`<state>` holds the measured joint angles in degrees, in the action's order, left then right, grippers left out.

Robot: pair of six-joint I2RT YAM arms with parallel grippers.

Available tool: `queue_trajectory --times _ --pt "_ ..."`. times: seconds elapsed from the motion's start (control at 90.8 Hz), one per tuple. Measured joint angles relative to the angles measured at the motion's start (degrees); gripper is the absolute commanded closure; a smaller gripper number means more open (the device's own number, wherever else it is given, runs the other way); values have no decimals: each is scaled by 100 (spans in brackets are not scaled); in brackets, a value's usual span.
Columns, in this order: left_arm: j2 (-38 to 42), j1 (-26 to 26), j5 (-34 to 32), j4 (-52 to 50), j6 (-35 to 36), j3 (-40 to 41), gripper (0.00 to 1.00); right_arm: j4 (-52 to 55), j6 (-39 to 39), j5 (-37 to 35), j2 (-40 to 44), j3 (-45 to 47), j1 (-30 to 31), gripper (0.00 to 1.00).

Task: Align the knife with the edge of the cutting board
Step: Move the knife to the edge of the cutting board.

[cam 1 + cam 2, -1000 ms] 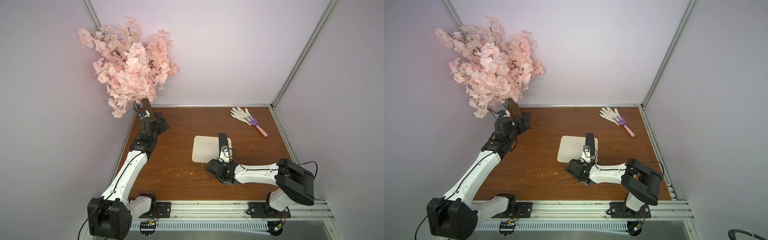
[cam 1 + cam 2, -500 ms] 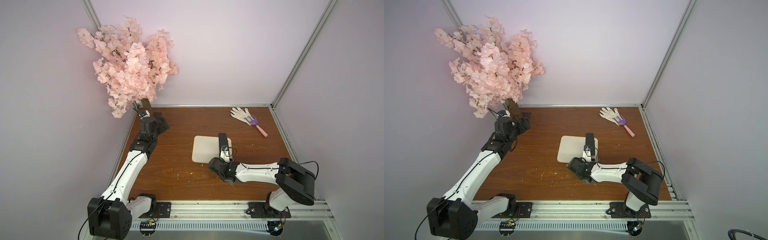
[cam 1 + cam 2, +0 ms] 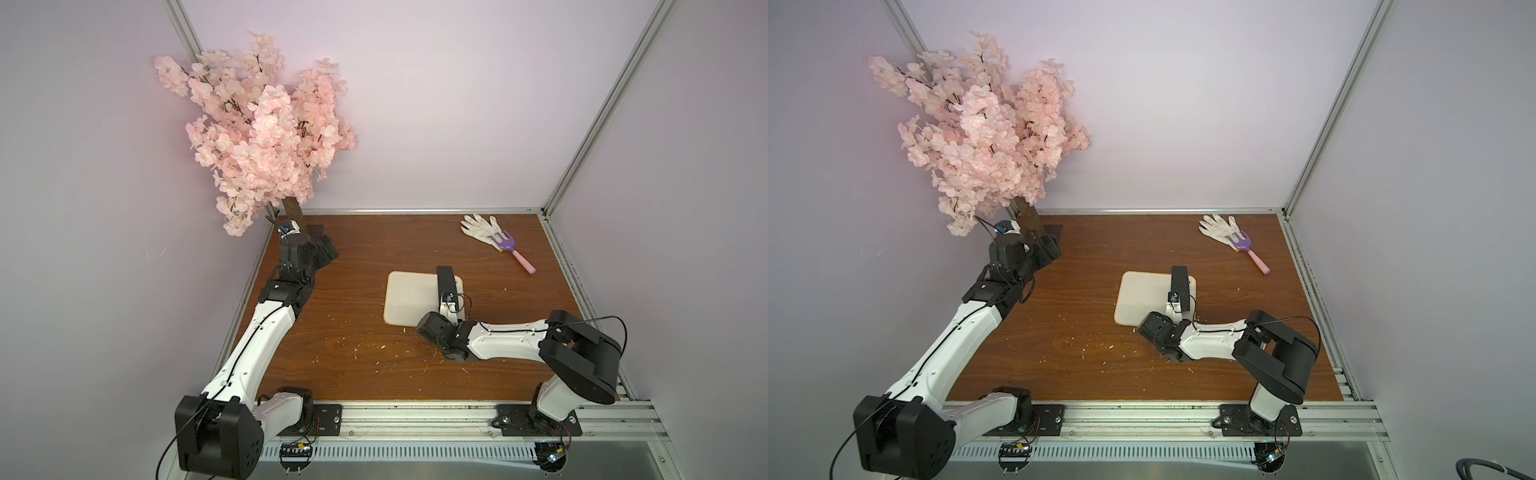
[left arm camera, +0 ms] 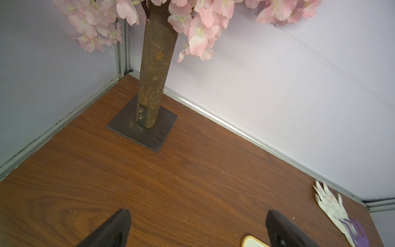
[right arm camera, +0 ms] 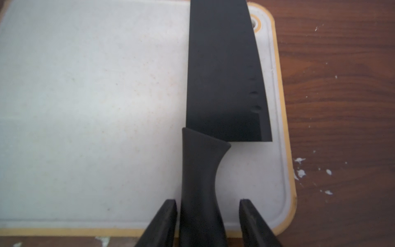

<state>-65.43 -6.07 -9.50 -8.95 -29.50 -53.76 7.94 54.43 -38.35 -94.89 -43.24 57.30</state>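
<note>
Straddling the handle of the knife with the right gripper, jaws parted partway (one finger close beside the handle, a gap showing at the other). Resting the knife flat on the cutting board, blade pointing to 12 o'clock in both top views, running just inside the board's 3 o'clock edge. Hovering the left gripper, spread wide, over the table at 10 o'clock beside the blossom tree.

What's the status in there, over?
Left claw open, empty. Right claw open, straddling knife handle. Knife flat on cutting board, near its edge. Nothing blocking.
</note>
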Motion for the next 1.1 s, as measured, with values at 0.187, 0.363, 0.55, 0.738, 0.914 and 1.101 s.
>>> queue_trajectory --times 0.187,0.363,0.55,0.738,0.914,1.101 --pt "0 0 -2 0 2 0 0 -170 -2 55 -42 0 -15 57" --pt "0 0 -7 0 2 0 0 -223 -17 85 -42 2 -26 64" --pt "0 0 -22 0 2 0 0 -282 -52 81 -26 22 -26 72" --pt "-2 0 -28 0 2 0 0 -125 -92 -74 61 17 81 87" --pt "0 0 -44 0 2 0 0 142 -107 -387 173 -85 238 92" --pt "0 0 -70 -2 2 0 0 380 -105 -743 208 -308 415 96"
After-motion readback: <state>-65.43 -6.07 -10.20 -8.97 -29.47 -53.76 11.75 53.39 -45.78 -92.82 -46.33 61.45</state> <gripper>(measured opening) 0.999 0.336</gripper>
